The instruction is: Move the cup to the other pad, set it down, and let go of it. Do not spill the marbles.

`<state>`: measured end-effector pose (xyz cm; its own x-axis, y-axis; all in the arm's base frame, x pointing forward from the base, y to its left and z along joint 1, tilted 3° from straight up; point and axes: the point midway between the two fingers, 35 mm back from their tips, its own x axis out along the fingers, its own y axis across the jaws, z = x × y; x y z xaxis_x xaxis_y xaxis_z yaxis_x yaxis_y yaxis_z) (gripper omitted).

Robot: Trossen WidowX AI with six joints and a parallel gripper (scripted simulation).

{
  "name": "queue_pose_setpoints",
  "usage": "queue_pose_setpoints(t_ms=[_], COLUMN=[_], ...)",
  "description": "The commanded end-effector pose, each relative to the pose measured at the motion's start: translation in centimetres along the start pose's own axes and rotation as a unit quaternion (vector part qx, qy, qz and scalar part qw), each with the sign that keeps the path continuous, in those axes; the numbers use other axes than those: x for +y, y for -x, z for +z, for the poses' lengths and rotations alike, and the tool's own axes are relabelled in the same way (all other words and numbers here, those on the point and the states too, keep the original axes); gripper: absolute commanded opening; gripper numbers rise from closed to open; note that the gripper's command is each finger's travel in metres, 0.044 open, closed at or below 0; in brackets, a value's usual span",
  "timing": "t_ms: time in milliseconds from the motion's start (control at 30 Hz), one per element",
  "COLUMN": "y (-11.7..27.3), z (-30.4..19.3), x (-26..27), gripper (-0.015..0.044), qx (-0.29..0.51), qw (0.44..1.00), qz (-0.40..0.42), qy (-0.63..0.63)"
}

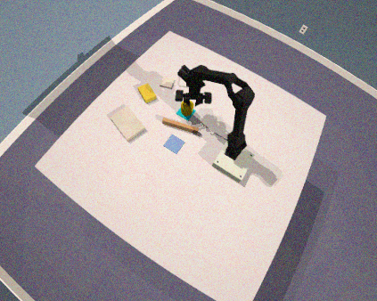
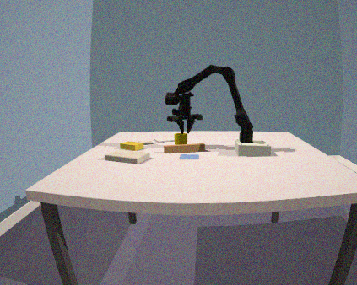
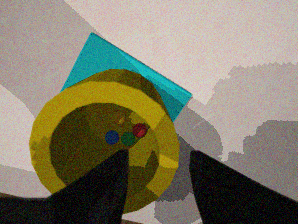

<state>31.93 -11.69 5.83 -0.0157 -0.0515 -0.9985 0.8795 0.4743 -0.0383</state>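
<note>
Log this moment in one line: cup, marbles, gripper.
cup: upright on teal pad | marbles: inside cup | gripper: open, above cup, holding nothing | blue pad: bare

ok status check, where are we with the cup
Tool open, above the cup, holding nothing. Cup upright on teal pad, marbles inside. Wooden bar lies beside it, not touching.

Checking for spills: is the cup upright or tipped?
Upright. The cup stands level on the teal pad, and the marbles lie inside on its bottom; the open gripper is above its rim.
</note>
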Motion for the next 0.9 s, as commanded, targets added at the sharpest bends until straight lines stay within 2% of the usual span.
queue_pose_setpoints(t_ms=[0, 367, 733, 867], y=[0.7, 2.1, 2.1, 3.4], z=[0.1, -0.1, -0.1, -0.1], x=[0.0, 0.0, 0.0, 0.1], gripper=[0.0147, 0.0147, 0.0435, 0.0440], qx=[-0.003, -0.003, 0.000, -0.001], qw=[1.000, 1.000, 1.000, 1.000], qz=[0.002, 0.001, 0.000, 0.000], qy=[-0.002, -0.001, 0.001, 0.000])
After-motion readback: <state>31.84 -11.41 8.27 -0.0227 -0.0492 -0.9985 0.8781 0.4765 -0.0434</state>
